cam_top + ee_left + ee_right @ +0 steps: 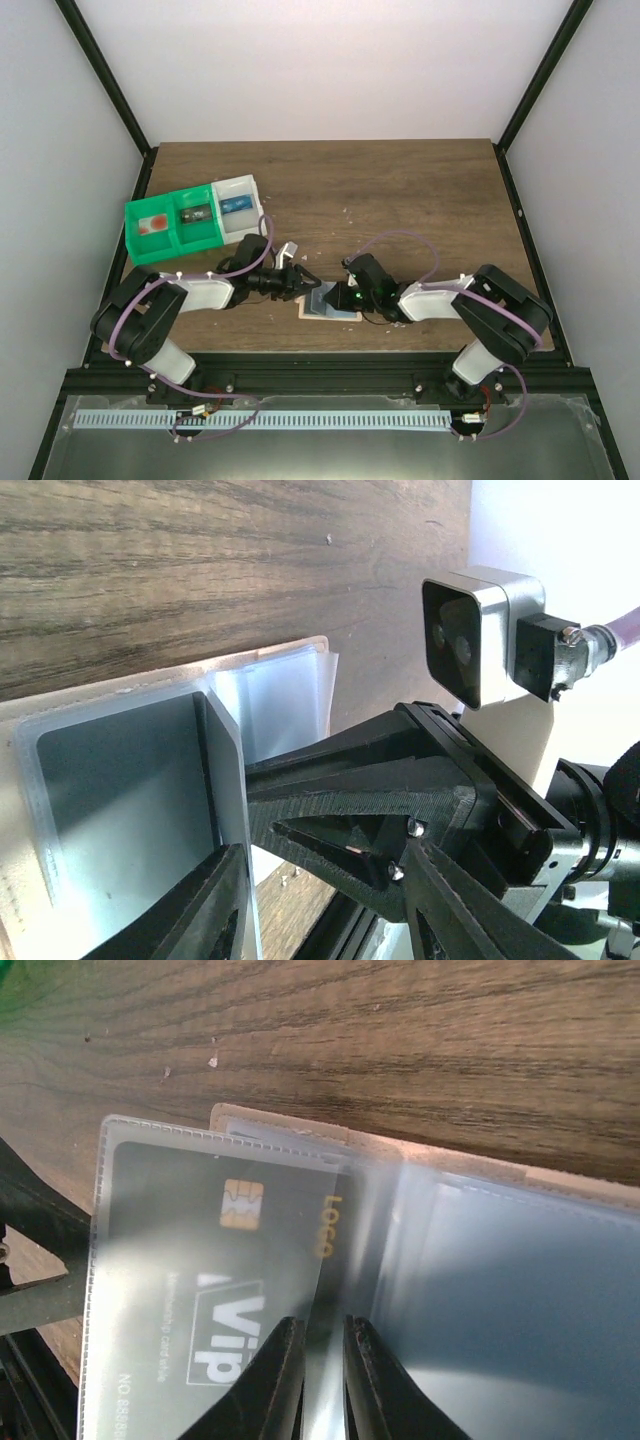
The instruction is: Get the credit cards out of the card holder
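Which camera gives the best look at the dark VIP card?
Right wrist: the dark card sits large inside a clear sleeve, chip and print legible. Left wrist shows only the card holder's clear pockets; top external shows the card holder tiny, no card discernible.

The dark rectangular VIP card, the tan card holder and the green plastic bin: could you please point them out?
Dark VIP card (pixel 180 1260): right wrist view, its printed face.
Tan card holder (pixel 520 1290): right wrist view, right clear pocket.
Green plastic bin (pixel 160 252): top external view, near wall.
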